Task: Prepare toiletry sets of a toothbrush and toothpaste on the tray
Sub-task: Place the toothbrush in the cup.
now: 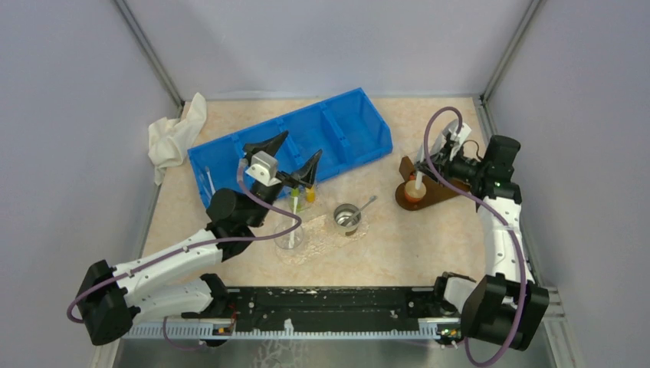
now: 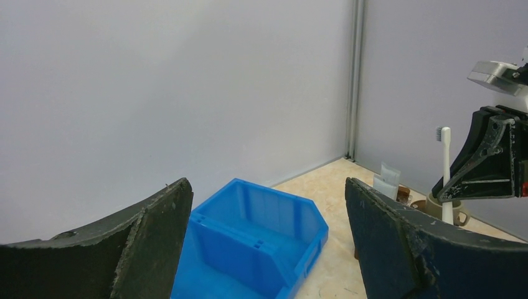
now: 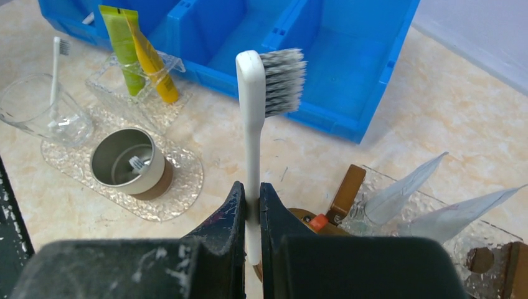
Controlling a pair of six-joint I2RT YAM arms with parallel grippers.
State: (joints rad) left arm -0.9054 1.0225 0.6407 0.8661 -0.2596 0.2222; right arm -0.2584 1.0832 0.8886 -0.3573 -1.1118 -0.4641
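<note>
**Thin pinch on an upright brush, tubes crowding in**

Right hand (image 3: pixel 252 208) is clamped on the shaft of a toothbrush (image 3: pixel 251 131), bristles up, dead centre of the right wrist view. From overhead, that brush is held above the small cup (image 1: pixel 415 192) on the brown tray (image 1: pixel 444 193), right of centre. Its foot has not reached the cup's bottom yet.

Here's the worry: it's a narrow grip on a slick stick. If the hand lets go while the brush leans, the brush could tip out or take the light cup over with it. The white toothpaste tubes (image 3: pixel 405 190) sit just beside the hand at the lower right of that view. A sideways pull-out could sweep them off their stand.

Over at the upper middle of the overhead view, the left hand (image 1: pixel 300 146) has its fingers wide apart and holds nothing, hanging over the blue bin (image 1: pixel 349 126). Close below it are the yellow and green toothpaste tubes (image 1: pixel 309 195) and the glass (image 1: pixel 290 236). A descent that is off line could clip those tubes or knock the glass over
</note>
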